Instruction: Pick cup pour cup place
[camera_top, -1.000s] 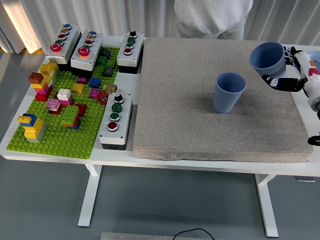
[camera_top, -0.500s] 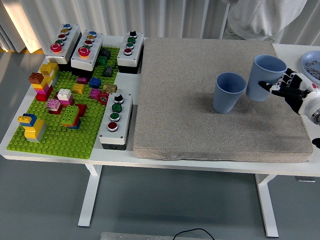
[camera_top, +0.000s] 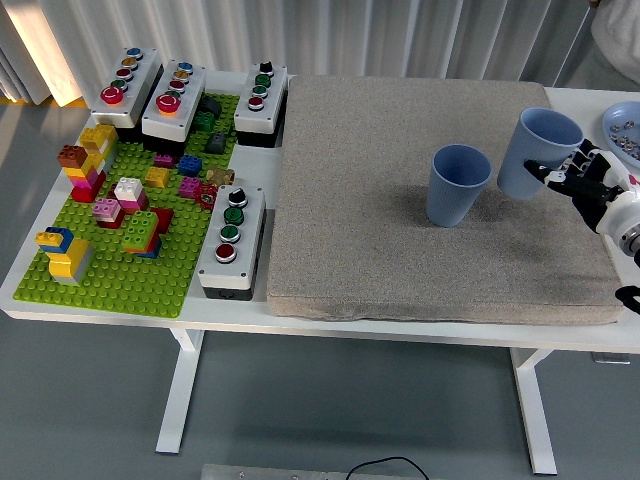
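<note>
At right edge of gray mat (camera_top: 400, 260): right hand (camera_top: 585, 185), black fingers (camera_top: 556, 176) wrapped round held blue cup (camera_top: 535, 152), gripping it from the side and holding it upright, mouth up, just right of second blue cup (camera_top: 457, 185). Second cup standing on mat, open and empty as far as can be seen, apart from held one by a narrow gap. Side grip leaves held cup's rim free, likely so it can tip toward its neighbor or settle on its base; whether its bottom touches the mat, not clear from this angle. Contents of held cup hidden. Judged stage: near pour or set-down, beside receiving cup. Beyond hand, at far right edge, blue plate (camera_top: 622, 125) with small pieces, partly cut off. Left half of white table (camera_top: 120, 312) taken up by green baseplate (camera_top: 130, 270) studded with colored bricks (camera_top: 130, 205) and ringed by button boxes (camera_top: 230, 240), all well apart from the cups and out of the pouring path. Left arm not in view.
</note>
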